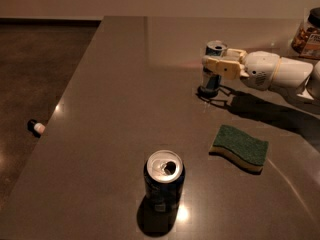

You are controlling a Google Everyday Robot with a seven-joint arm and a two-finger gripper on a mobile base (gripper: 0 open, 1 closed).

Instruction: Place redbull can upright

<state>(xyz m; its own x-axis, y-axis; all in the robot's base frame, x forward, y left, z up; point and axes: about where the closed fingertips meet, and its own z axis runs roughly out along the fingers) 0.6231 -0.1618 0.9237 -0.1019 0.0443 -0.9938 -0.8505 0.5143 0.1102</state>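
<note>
With the redbull can (210, 83) standing upright on the desk (125, 109) toward its far right and the hand (218, 66) clasped around its middle, release gently and withdraw straight sideways so nothing tips it

Gripper (215, 67) at redbull can (210, 83), far right; sponge (240, 146), wider can (164, 183) nearer.

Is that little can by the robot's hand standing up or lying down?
Upright: the redbull can stands on its base on the table, top up, gripper around its middle.
</note>
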